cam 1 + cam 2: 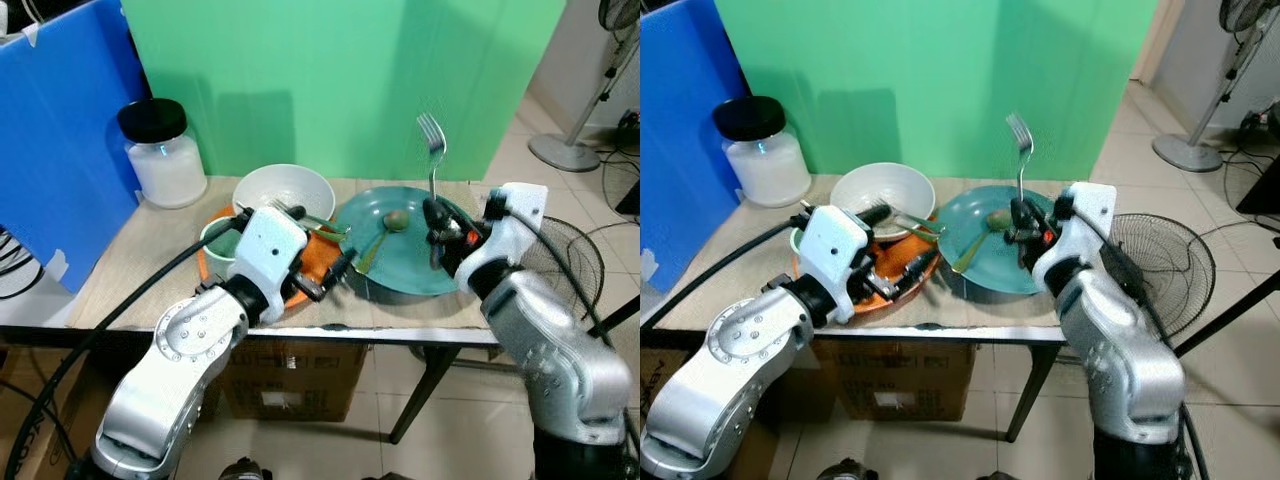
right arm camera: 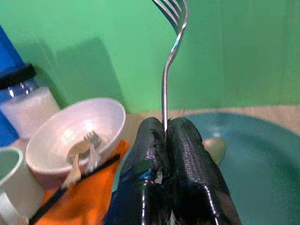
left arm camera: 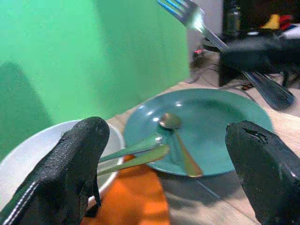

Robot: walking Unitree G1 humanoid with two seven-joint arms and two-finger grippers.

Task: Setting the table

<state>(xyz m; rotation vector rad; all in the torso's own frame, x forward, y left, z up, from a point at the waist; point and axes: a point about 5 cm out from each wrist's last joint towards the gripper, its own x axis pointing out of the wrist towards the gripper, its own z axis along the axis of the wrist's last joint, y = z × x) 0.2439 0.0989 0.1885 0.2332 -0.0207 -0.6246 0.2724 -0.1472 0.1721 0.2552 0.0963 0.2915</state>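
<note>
My right gripper is shut on the handle of a silver fork, holding it upright with the tines up, above the near right part of a teal plate. A brass spoon lies on that plate. My left gripper hangs open over the seam between the teal plate and an orange plate, with nothing between its fingers. A white bowl sits on the orange plate and holds several utensils. Two green-handled utensils reach from the bowl toward the teal plate. A mint cup stands beside the bowl.
A white jar with a black lid stands at the table's back left. A blue board and a green backdrop wall off the back. Floor fans stand to the right, and a cardboard box sits under the table.
</note>
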